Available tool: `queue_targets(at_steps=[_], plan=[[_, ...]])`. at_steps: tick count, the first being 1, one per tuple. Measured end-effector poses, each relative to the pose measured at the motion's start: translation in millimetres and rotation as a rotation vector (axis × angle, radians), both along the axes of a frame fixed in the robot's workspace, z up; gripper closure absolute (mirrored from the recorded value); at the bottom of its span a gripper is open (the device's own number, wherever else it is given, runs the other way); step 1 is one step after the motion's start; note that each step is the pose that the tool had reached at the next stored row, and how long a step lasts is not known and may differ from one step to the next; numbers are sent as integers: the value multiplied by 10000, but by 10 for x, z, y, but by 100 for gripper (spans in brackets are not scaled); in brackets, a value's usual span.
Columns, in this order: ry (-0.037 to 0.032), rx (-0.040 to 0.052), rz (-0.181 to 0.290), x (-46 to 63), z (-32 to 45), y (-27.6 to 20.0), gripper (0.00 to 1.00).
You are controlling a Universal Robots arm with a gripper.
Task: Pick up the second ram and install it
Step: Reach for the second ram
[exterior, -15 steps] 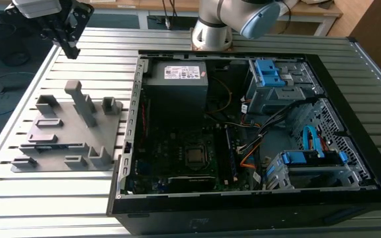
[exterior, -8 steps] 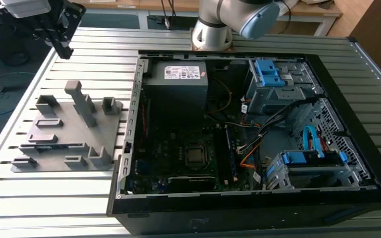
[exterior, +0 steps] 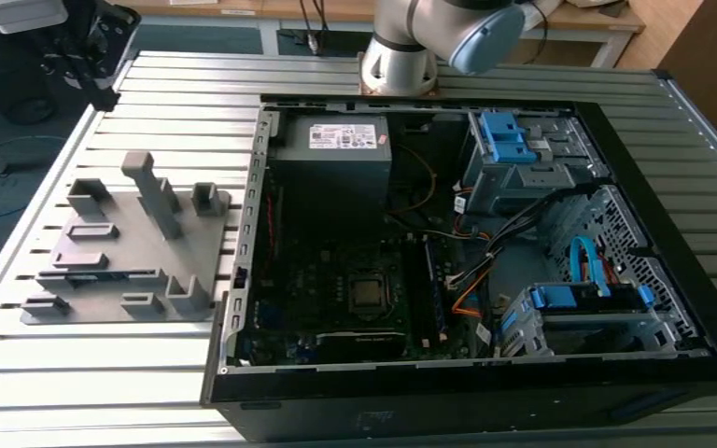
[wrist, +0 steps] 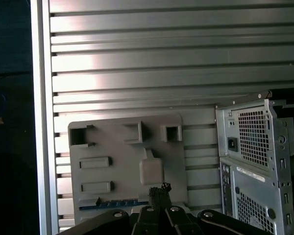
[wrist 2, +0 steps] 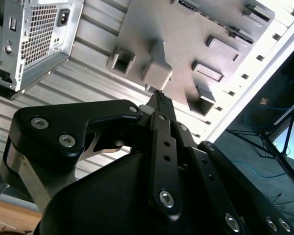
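Here, the gripper (wrist 2: 159,98) hangs above a slatted metal table (exterior: 109,373), its fingers drawn together and its tips aimed toward a grey holder tray (wrist: 122,161). In the exterior view it shows as a dark shape (exterior: 94,75) over the table's far corner at the exterior view's left, well apart from the tray. The second ram (wrist: 115,203), a thin dark strip with a bluish edge, stands on edge in the tray's long slot, untouched. In the exterior view that slot shows as a dark line (exterior: 100,274) near the tray's near end. The rest of the tray carries upright ribs and shallow rectangular pockets. To the exterior view's right of the tray lies an open computer case (exterior: 240,280) on its side. Inside are a power supply (exterior: 333,182) with a white label (exterior: 340,137), its print too small to read, a dark motherboard (exterior: 321,271) with a square processor socket (exterior: 369,294), two blue drive brackets (exterior: 508,140) and loose orange, blue and black cables (exterior: 465,303). In the first wrist view the case's perforated rear panel (wrist: 255,137) bears a pale sticker (wrist: 250,174), also unreadable.
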State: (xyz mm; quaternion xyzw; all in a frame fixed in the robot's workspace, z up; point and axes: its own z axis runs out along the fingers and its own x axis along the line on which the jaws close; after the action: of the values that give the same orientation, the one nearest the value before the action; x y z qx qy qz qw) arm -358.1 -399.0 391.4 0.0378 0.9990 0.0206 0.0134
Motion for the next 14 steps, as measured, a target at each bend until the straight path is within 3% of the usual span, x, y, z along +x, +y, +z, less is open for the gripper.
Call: queue_targets(at_steps=[8,10,14], plan=[[-1,0,-1,-193,-12,-3,90],[3,-1,1,-223,-17,-36,90],[2,-1,-1,-298,-39,-167,90]])
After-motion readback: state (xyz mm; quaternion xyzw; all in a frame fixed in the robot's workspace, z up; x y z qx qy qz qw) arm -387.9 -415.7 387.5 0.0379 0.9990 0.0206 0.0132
